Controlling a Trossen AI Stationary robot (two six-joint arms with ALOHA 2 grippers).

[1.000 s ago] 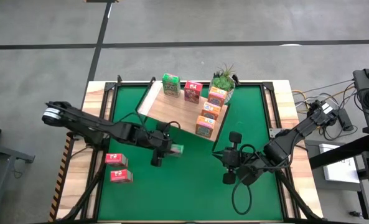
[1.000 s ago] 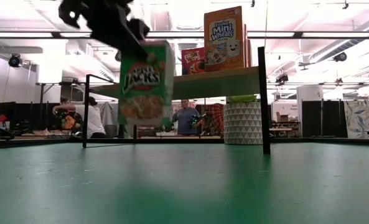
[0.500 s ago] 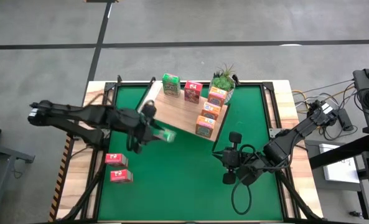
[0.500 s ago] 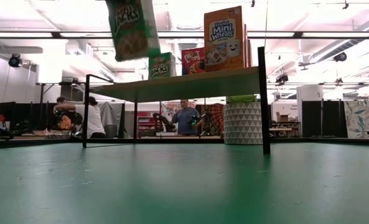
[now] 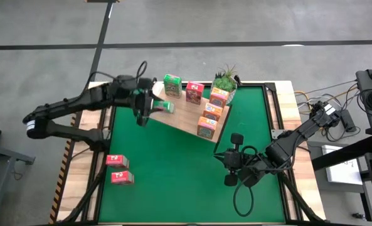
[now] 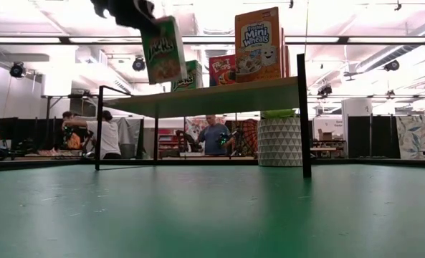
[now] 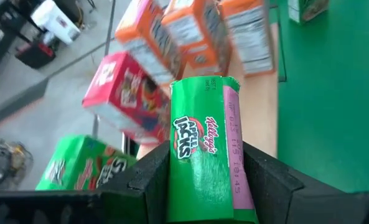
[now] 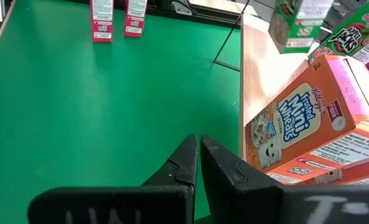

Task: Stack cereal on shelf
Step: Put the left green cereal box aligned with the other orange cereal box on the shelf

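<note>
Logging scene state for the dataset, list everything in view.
shelf: 1, light wood, far middle of mat
green box: 1, on shelf
held green box: 1, over shelf's left edge
pink-red box: 1, on shelf
pink-red boxes: 2, on mat, left
orange boxes: 3, along shelf's right side
plant: 1, green, beside shelf
mat: 1, green
people: 2, in room behind
left gripper: shut on held green box
right gripper: shut, over mat's right

Bright, even overhead light with soft shadows; ceiling lights [image 6: 219,18] blow out in the low view, nearby mat [image 6: 212,222] soft, left wrist background motion-blurred.
</note>
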